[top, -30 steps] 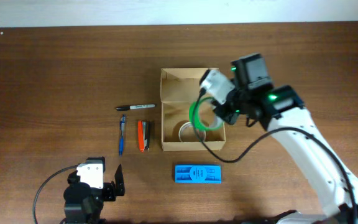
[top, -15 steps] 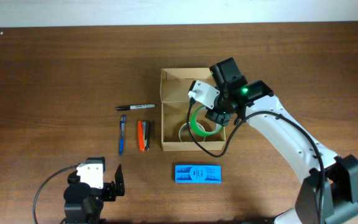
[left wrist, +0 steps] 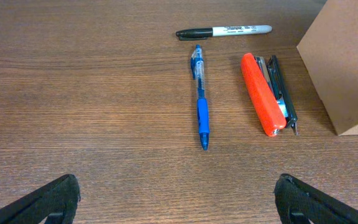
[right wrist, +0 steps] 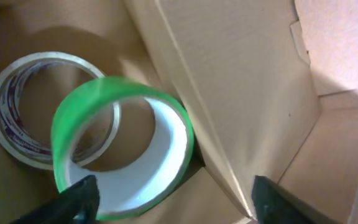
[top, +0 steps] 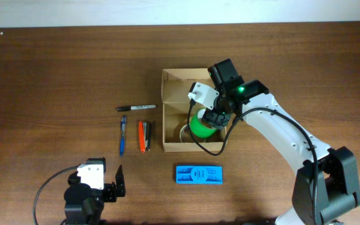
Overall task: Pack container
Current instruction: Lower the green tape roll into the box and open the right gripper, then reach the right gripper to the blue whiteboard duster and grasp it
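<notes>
The container (top: 179, 86) is a tan cardboard box at mid-table, its flap lid open toward the far side. My right gripper (top: 213, 116) hangs over its right half. In the right wrist view the right gripper (right wrist: 173, 200) stands open. A green tape roll (right wrist: 59, 134) lies tilted and loose inside, near the left finger (right wrist: 82, 196), against the inner wall (right wrist: 241, 93). It partly overlaps a clear tape roll (right wrist: 5, 124) flat on the floor. From overhead the green tape roll (top: 202, 129) shows beside the clear tape roll (top: 184, 132). My left gripper (top: 105, 179) rests open at the near left.
Left of the box lie a black marker (left wrist: 225, 30), a blue pen (left wrist: 201, 106) and an orange stapler (left wrist: 261, 93), ahead of my left gripper (left wrist: 179, 200). A flat blue plastic piece (top: 199, 174) lies in front of the box.
My right gripper carried the green tape roll left and down into the box, then opened. The roll now lies loose inside. The left arm has not moved.
</notes>
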Motion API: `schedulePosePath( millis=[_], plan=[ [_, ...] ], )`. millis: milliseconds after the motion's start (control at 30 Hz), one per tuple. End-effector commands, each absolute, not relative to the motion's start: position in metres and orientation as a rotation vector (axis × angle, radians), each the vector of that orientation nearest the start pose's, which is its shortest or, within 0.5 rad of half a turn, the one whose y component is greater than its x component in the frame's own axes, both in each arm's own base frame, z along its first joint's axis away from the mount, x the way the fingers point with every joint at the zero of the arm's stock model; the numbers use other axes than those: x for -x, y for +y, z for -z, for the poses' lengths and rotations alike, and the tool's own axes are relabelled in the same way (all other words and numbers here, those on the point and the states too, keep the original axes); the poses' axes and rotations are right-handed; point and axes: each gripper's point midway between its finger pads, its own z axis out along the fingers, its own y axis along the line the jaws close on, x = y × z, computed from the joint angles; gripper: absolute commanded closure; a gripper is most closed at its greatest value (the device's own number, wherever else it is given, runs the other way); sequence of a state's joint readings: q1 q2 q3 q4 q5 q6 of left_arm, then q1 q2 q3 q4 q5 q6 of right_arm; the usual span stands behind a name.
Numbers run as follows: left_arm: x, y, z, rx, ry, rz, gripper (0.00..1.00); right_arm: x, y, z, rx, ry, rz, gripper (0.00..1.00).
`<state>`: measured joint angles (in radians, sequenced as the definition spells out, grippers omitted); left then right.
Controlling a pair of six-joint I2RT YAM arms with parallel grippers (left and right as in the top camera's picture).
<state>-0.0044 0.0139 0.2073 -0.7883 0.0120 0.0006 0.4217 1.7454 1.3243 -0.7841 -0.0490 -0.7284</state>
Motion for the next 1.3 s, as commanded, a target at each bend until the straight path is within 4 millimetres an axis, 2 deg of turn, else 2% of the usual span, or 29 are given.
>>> schedulePosePath(
  millis=[0,133,200,300,433,533,667,767,933,1133,1267],
  plan=[
    [-0.188,-0.006,-0.083,-0.04,2.165,0.02,0.01,-0.366,0.176,-0.1,1.518,2.31,0.006,0.18],
    [-0.188,-0.005,-0.083,-0.039,2.165,0.02,0.0,-0.368,0.182,-0.111,1.492,2.293,-0.021,0.17],
    [-0.188,-0.006,-0.083,-0.04,2.166,0.02,0.0,-0.37,0.188,-0.128,1.456,2.271,-0.06,0.16],
    [-0.188,-0.006,-0.083,-0.04,2.165,0.02,0.0,-0.362,0.194,-0.161,1.455,2.234,-0.127,0.16],
    [-0.188,-0.006,-0.083,-0.04,2.165,0.02,0.0,-0.325,0.185,-0.208,1.472,2.259,-0.188,0.17],
    [-0.188,-0.006,-0.084,-0.04,2.165,0.02,0.01,-0.295,0.172,-0.238,1.421,2.275,-0.203,0.17],
    [-0.188,-0.006,-0.083,-0.04,2.165,0.02,0.0,-0.262,0.156,-0.265,1.352,2.232,-0.195,0.13],
    [-0.188,-0.005,-0.083,-0.039,2.165,0.02,0.0,-0.235,0.147,-0.259,1.334,2.263,-0.231,0.13],
    [-0.188,-0.006,-0.083,-0.04,2.165,0.02,0.0,-0.186,0.145,-0.217,1.391,2.332,-0.402,0.12],
    [-0.188,-0.005,-0.083,-0.039,2.165,0.02,0.0,-0.172,0.158,-0.185,1.482,2.323,-0.463,0.12],
    [-0.188,-0.006,-0.083,-0.04,2.165,0.02,0.01,-0.177,0.161,-0.159,1.564,2.362,-0.38,0.12]
  ],
)
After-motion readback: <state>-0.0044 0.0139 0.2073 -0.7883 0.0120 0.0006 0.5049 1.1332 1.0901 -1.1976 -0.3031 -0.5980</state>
